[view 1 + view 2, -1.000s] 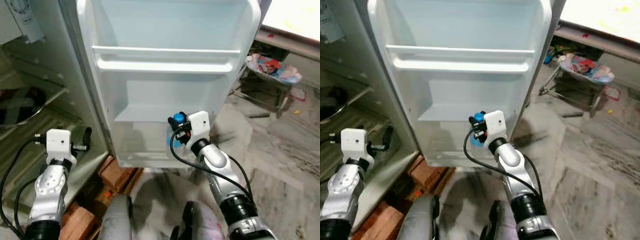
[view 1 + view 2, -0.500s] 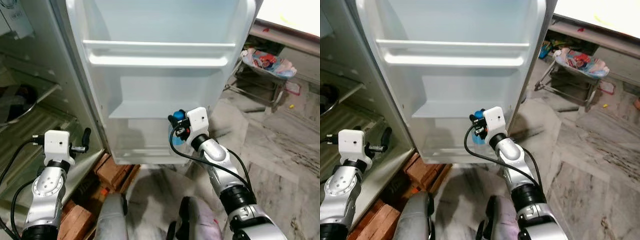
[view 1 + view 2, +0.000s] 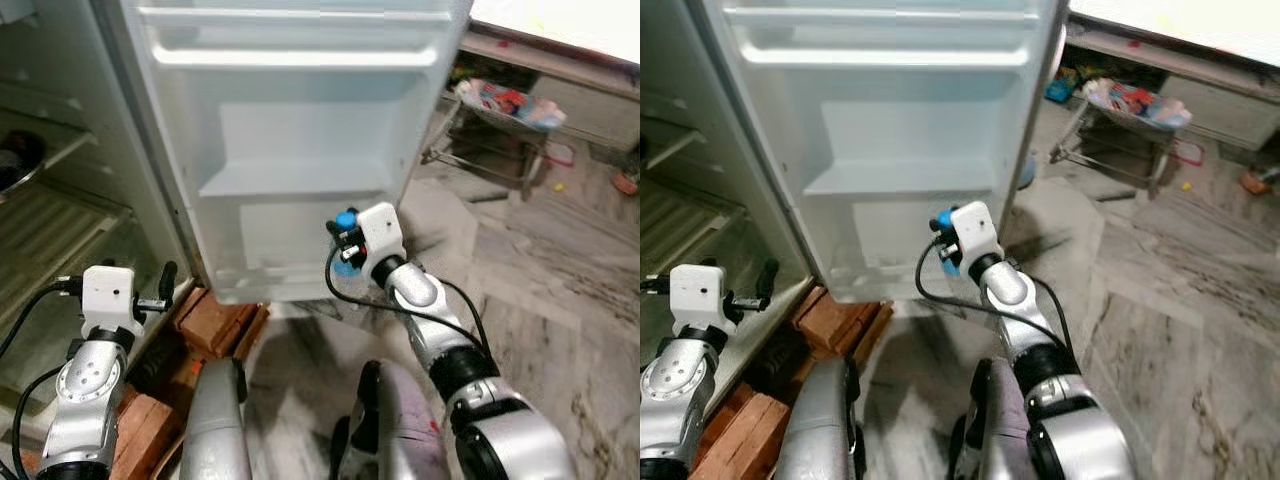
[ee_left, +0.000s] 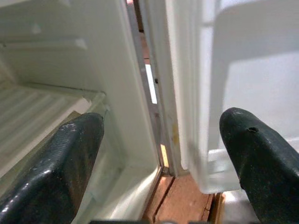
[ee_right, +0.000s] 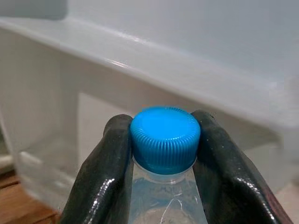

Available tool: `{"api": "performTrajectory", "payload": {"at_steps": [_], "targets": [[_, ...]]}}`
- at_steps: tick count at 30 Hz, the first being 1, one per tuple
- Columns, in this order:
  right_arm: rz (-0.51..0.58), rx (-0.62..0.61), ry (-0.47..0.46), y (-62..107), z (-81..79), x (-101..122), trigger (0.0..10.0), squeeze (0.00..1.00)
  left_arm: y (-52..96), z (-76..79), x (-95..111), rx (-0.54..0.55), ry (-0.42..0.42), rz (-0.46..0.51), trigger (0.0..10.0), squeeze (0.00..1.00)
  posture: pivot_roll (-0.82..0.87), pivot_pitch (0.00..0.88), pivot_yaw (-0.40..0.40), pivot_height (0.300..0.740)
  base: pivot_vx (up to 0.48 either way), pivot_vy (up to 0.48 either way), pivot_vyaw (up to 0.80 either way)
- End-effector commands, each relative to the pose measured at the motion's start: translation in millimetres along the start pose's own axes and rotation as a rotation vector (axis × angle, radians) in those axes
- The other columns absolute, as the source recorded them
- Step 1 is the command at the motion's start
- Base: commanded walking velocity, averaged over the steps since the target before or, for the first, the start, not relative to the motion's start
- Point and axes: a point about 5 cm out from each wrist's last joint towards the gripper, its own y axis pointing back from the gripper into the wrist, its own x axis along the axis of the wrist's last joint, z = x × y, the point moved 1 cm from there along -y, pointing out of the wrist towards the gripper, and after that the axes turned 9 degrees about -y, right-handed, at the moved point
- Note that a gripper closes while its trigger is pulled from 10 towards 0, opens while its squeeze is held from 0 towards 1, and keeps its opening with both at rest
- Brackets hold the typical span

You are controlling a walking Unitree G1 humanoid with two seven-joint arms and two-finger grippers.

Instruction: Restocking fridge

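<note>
My right gripper point(image 3: 345, 245) is shut on the neck of a clear water bottle point(image 5: 161, 196) with a blue cap point(image 5: 165, 137). It holds the bottle upright in front of the lower bin point(image 3: 280, 255) of the open white fridge door point(image 3: 300, 110). In the right wrist view, black fingers point(image 5: 100, 186) press on both sides just below the cap. Low at the left, my left gripper point(image 3: 165, 288) stands open with nothing between its fingers point(image 4: 70, 158). It points at the hinge gap between the fridge body and the door.
The fridge interior with ribbed shelves point(image 3: 40, 230) is on the left. Red bricks point(image 3: 215, 320) lie under the fridge's front edge. A small folding chair with a colourful seat point(image 3: 500, 100) stands at the back right on the marble floor point(image 3: 560, 290).
The whole view has shifted as the camera moved. The right gripper still holds the bottle, now lower against the door, level with the lower bin. The left arm has moved lower too.
</note>
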Motion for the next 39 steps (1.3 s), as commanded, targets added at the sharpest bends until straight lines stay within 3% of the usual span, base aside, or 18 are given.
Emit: {"api": "performTrajectory", "payload": {"at_steps": [1,8,10,15,22,28,33,39], "targets": [[0.058,0.000,0.044,-9.2,2.0,16.4,10.0,0.00,1.3,-1.7,2.6,-0.002,-0.001,0.005,10.0,0.00,0.22,0.119,-0.066,0.572,0.000,0.000,0.00],[0.147,0.028,0.138,-21.1,-3.6,37.7,10.0,0.00,8.7,-6.8,2.5,-0.003,-0.012,0.001,10.0,0.00,0.25,0.155,-0.061,0.572,0.000,0.000,0.00],[0.162,0.093,0.084,-23.7,-8.5,41.0,10.0,0.00,12.1,-7.2,1.5,-0.006,-0.014,-0.007,10.0,0.00,0.25,0.160,-0.060,0.572,0.000,0.000,0.00],[0.197,0.028,0.141,-31.3,-5.4,52.7,10.0,0.00,25.2,-8.9,-0.5,-0.012,-0.028,-0.028,10.0,0.00,0.29,0.200,-0.049,0.572,0.000,0.000,0.00],[0.293,-0.054,0.146,-38.8,0.4,79.0,10.0,0.00,36.0,-15.9,-2.1,-0.011,-0.041,-0.050,10.0,0.00,0.30,0.222,-0.042,0.572,0.000,0.000,0.00],[0.213,-0.099,0.118,-34.5,1.7,55.8,10.0,0.00,37.3,-14.1,1.1,-0.015,-0.041,-0.055,10.0,0.00,0.32,0.234,-0.040,0.572,0.000,0.000,0.00],[0.141,-0.155,0.098,-25.7,7.8,32.6,10.0,0.00,41.4,-22.4,1.5,0.000,-0.049,-0.067,10.0,0.00,0.33,0.248,-0.033,0.572,0.000,0.000,0.00],[0.108,-0.206,0.090,-22.9,15.0,26.3,10.0,0.00,44.5,-26.1,1.8,0.006,-0.056,-0.077,10.0,0.00,0.34,0.252,-0.031,0.572,0.000,0.000,0.00]]}}
